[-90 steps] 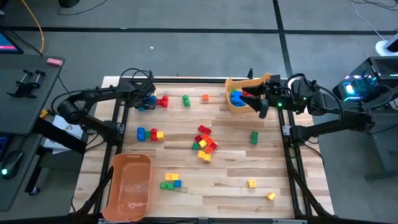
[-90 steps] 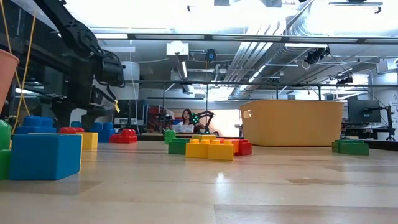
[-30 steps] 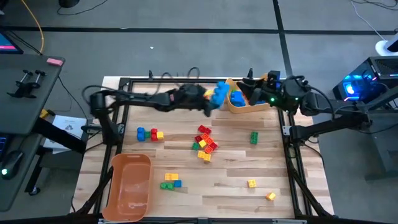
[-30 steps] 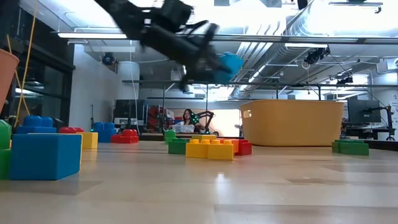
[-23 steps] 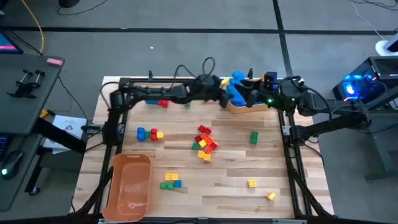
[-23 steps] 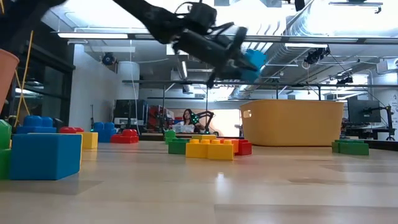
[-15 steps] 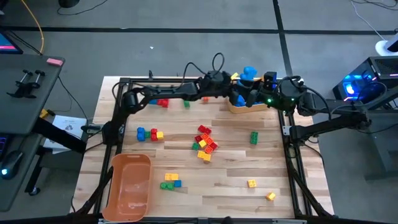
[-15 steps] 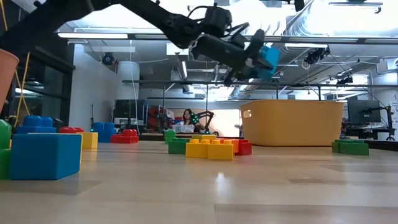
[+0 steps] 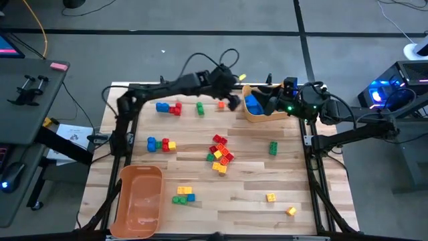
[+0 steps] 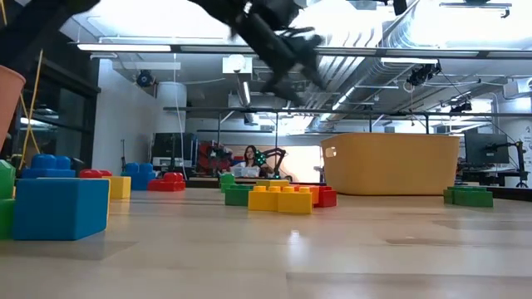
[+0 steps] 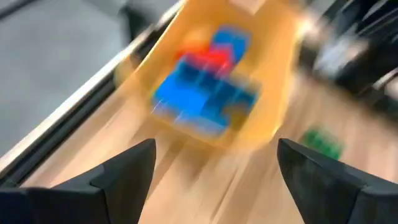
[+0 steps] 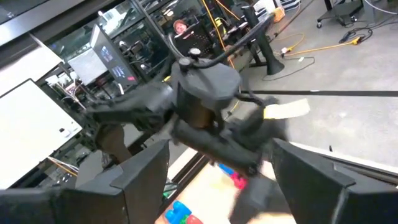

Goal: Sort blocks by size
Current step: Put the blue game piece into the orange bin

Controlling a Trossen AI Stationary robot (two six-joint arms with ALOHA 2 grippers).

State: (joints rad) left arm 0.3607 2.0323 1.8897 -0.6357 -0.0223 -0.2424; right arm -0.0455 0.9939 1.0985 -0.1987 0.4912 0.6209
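At the near edge of the table (image 9: pixel 254 201) an orange bin (image 9: pixel 140 201) lies at the left corner, with loose blocks beside it: a yellow-green-blue group (image 9: pixel 182 195) and two yellow blocks (image 9: pixel 271 197) toward the right. Mid-table holds a red-yellow-green cluster (image 9: pixel 219 152), a blue-and-yellow row (image 9: pixel 159 144) and one green block (image 9: pixel 273 147). At the far edge, the left gripper (image 9: pixel 233 102) hangs above the table just beside the second bin (image 9: pixel 249 115), fingers (image 11: pixel 124 174) spread wide and empty. Blue blocks (image 11: pixel 205 96) and a red block lie inside that bin. The right gripper (image 9: pixel 267 102) hangs high by the bin; fingers (image 12: pixel 143 171) parted, not gripping the bin.
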